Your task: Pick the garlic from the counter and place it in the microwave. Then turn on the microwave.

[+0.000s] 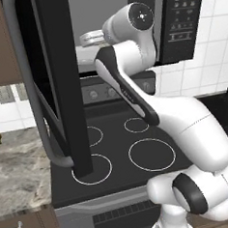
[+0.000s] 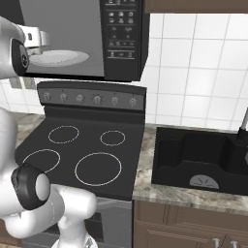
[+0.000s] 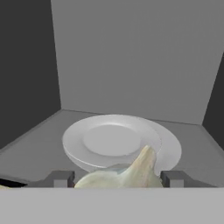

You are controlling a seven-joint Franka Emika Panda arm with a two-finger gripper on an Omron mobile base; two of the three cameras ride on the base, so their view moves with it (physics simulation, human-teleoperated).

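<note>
Pincer (image 3: 117,178) pinching off-white lumpy garlic bulb (image 3: 124,174) over white round plate (image 3: 109,141) inside black microwave (image 2: 123,43); early release may roll it off.

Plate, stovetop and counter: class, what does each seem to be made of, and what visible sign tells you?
Plate: probably glazed ceramic or glass; white, smooth, softly shiny.
Stovetop: likely black glass; flat, dark, with thin white rings printed on it.
Counter: looks like polished stone; grey-beige with marbled veining.
</note>
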